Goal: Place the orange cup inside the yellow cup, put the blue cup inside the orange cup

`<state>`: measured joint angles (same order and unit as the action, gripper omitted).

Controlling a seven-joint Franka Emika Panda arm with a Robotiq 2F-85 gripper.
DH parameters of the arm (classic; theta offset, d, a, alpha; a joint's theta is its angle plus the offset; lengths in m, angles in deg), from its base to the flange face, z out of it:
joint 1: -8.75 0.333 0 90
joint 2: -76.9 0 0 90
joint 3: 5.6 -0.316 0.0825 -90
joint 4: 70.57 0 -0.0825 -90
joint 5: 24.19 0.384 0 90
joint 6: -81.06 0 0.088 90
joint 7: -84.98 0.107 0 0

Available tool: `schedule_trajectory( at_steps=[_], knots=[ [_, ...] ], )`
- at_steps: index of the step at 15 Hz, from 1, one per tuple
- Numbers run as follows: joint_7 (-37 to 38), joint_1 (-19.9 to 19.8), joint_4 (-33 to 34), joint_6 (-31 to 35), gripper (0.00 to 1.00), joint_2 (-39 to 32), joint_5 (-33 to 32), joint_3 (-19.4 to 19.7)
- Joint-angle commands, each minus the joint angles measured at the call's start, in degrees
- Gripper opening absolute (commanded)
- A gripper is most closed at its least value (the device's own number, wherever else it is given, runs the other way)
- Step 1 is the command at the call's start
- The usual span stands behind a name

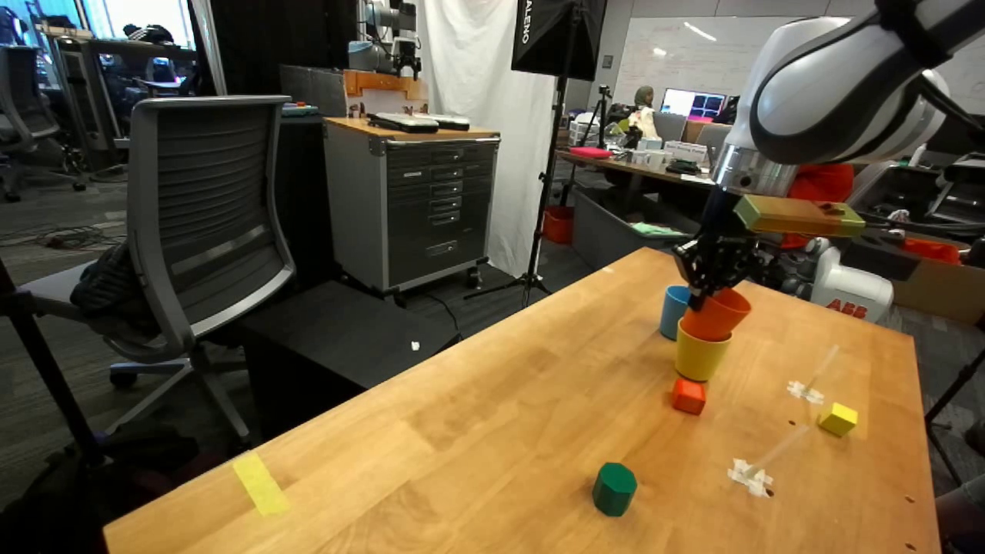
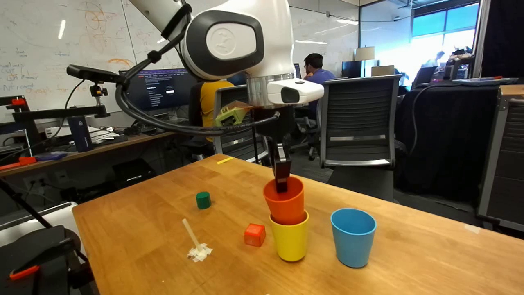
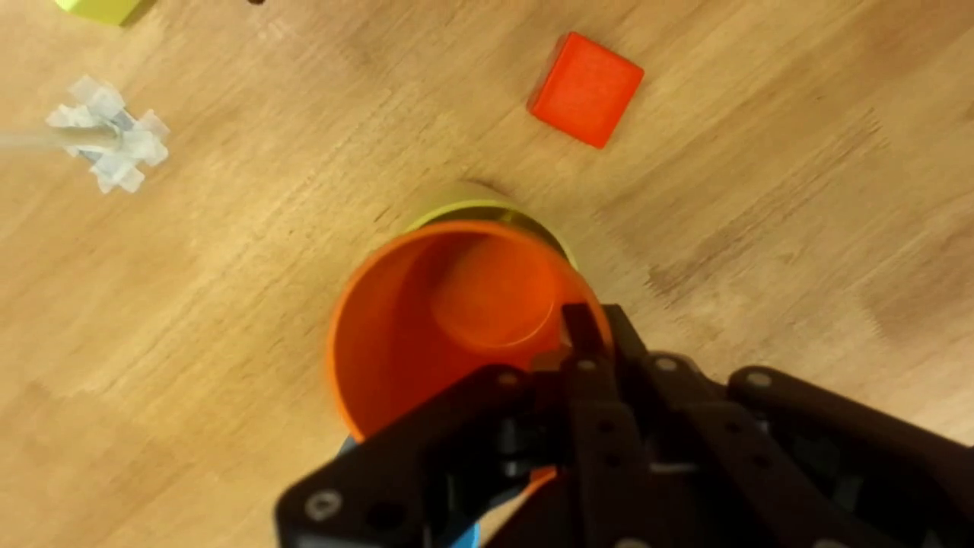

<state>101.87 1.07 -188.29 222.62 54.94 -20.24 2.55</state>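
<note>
While the gripper (image 3: 606, 326) clamps its jaws on the orange cup (image 2: 286, 209), tilted and partly inside the yellow cup (image 2: 290, 241), the blue cup (image 2: 353, 244) stands beside the latter.

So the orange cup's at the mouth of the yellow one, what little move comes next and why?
I'd probably straighten the orange cup while easing it lower: the gripper pinches its rim, its base is just inside the yellow cup, but the orange cup leans and most of it stands above the yellow rim.
</note>
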Motion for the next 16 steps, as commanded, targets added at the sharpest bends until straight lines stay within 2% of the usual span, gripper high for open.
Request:
schedule_trajectory(
  at_steps=[1, 9, 16],
  knots=[
    [-0.05, 0.35, -1.14, 0.79, 0.01, 0.65, 0.57, 0.74],
    [0.35, 0.24, -4.44, 3.70, 0.01, 1.07, -0.78, 3.02],
    [-1.86, -0.75, -3.54, 8.24, 0.01, -0.61, 3.01, 1.17]
  ],
)
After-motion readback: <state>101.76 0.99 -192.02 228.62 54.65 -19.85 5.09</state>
